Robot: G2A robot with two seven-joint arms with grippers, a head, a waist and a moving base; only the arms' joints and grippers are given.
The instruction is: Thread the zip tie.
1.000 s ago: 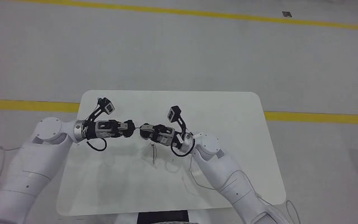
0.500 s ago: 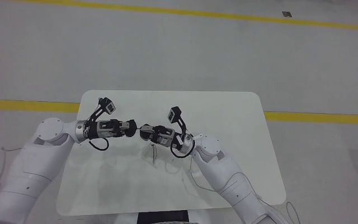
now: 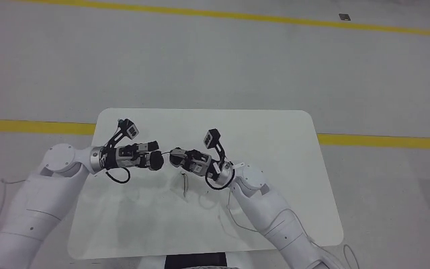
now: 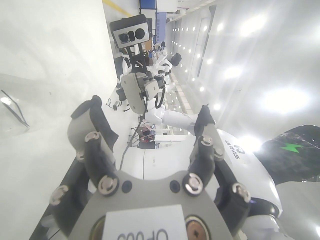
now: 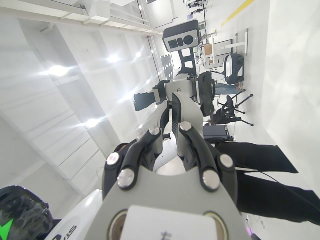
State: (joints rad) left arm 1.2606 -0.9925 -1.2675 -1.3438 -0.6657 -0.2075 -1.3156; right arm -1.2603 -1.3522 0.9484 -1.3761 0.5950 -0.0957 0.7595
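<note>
Above the middle of the white table (image 3: 269,134) my two grippers face each other tip to tip. My left gripper (image 3: 156,159) (image 4: 148,104) is open, with nothing between its black-padded fingers. A short gap away, my right gripper (image 3: 176,156) (image 5: 171,106) is shut; I cannot make out a zip tie between its fingers. A thin black zip tie (image 3: 185,183) (image 4: 15,112) lies on the table under clear plastic, on the robot's side of the grippers. The right wrist view looks onto the open left gripper (image 5: 175,93) just beyond its own tips.
Both arms reach in over the table's edges. Free tabletop lies on the far side and to the right. Yellow floor lines (image 3: 376,140) run past the table.
My left gripper's fingers have spread apart and it has dropped back a little from the right gripper. The right arm has barely moved.
</note>
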